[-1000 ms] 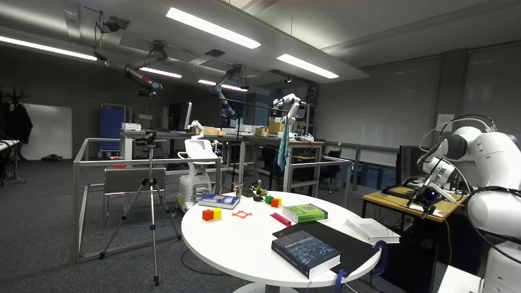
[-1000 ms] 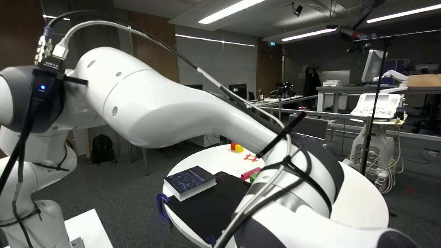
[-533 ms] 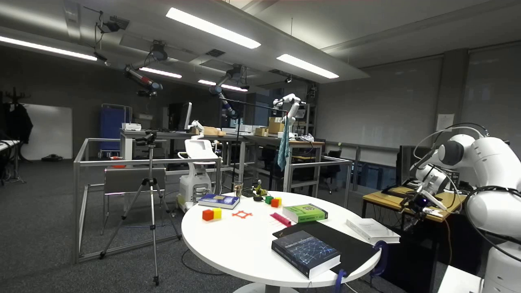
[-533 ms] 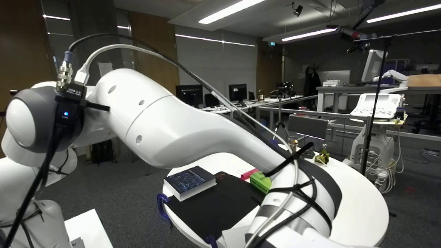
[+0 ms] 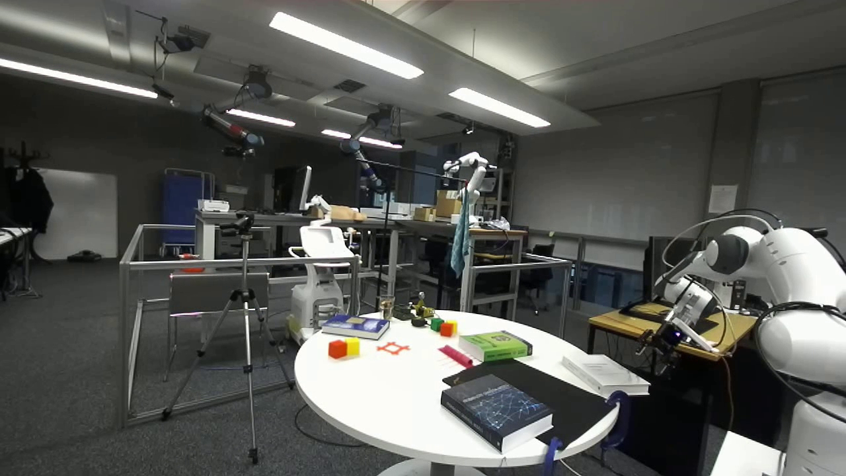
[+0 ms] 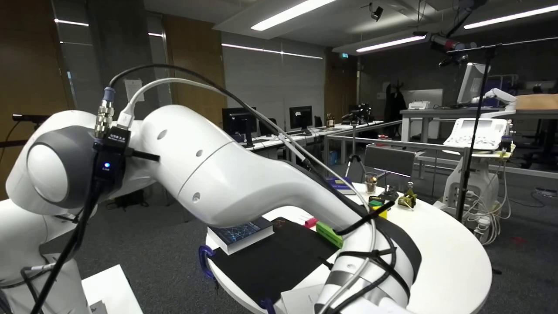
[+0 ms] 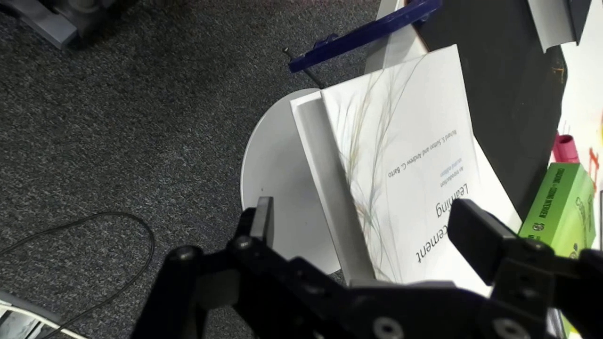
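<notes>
i'm watching the gripper (image 7: 365, 228) hovering, fingers (image 7: 478, 240) wide and empty, near the sutton-barto textbook (image 7: 417, 165); at its wrist-view twelve o'clock, a c-clamp (image 7: 365, 36) is presumably anchoring the mat (image 7: 499, 94).

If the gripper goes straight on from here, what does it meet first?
Likely the white book, which the wrist view shows beyond the open gripper; how deep the gap is, I cannot tell.

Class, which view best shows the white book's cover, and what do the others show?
The wrist view: the white book appears largest, authors' names legible, though the pincer hides part of the title. In an exterior view its cover is unreadably small; in an exterior view only part of the book shows beside the arm.
</notes>
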